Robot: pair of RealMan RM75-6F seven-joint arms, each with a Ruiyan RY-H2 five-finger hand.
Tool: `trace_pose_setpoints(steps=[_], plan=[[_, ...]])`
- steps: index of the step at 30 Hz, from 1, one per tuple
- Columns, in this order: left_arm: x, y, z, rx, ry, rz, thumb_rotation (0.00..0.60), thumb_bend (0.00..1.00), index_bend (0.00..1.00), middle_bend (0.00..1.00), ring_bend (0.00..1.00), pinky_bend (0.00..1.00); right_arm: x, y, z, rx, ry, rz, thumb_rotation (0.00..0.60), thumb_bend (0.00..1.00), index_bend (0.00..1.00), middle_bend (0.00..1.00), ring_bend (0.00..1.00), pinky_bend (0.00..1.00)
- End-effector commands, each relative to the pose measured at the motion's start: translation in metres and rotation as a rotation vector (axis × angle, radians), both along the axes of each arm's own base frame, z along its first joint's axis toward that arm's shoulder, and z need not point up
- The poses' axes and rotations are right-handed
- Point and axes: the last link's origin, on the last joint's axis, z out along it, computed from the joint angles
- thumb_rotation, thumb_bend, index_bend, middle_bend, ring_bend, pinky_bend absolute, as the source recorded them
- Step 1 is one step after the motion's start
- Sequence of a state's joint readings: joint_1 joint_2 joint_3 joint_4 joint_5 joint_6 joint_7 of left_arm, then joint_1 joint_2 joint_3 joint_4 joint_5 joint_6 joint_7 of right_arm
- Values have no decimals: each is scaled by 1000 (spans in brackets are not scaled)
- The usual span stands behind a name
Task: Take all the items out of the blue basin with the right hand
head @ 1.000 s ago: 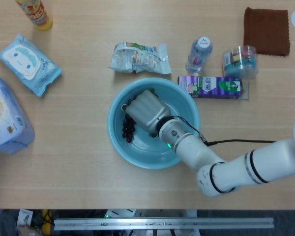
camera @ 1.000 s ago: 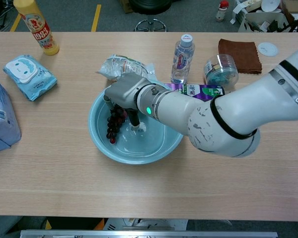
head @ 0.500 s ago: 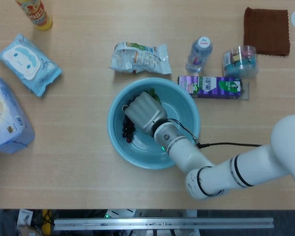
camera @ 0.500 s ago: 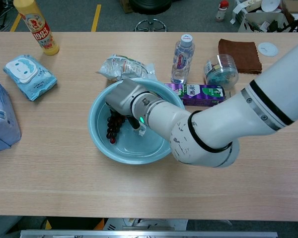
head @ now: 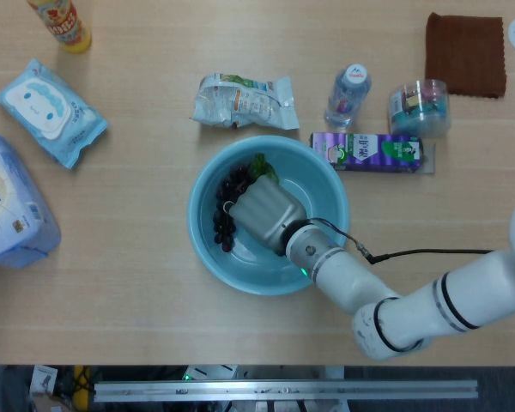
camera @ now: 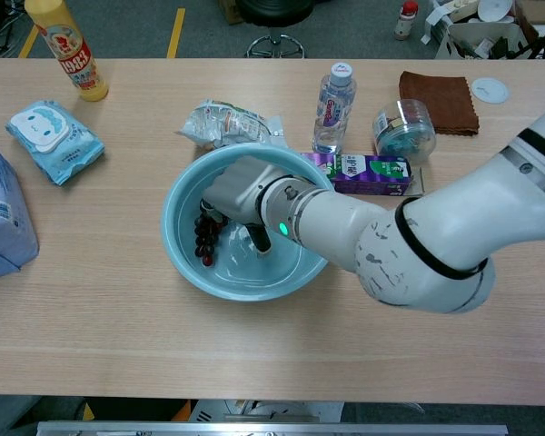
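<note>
Blue basin (head: 208, 182) holds dark grapes (head: 232, 184); the right hand (head: 264, 212) has slid nearer the robot, uncovering them, its grip unclear.

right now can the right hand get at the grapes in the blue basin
Probably yes: the right hand is already inside the blue basin, right beside the grapes, and nothing sits between them.

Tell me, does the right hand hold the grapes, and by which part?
Cannot be told: the right hand is right beside the grapes in the blue basin; whether its fingers grip them is hidden.
</note>
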State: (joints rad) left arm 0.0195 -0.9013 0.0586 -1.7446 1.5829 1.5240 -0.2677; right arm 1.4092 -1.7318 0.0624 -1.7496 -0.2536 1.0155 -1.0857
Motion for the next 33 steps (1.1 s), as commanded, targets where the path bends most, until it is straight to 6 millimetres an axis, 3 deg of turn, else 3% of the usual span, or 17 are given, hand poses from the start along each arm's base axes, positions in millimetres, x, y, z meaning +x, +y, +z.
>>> trace_pose_setpoints(steps=[1,18,27,33], plan=[[1,0,-1,-2,-1,-4,600,50,98,164,118,174,3,-6,8,-36,-57,6,600,25,293,333,317,565],[-1,-4,4,12,4,15,600,50,98,164,118,174,24,-19,-36,-52,-32,-9,600,29,293,333,317,568],[-3,-6,5,14,2,20,600,50,98,164,118,174,16,-17,-39,-30,23,-28,600,31,293,333,317,566],[-3,-6,5,16,0,16,600,50,98,164,118,175,5,-12,-26,-4,44,-36,600,32,293,336,317,566]])
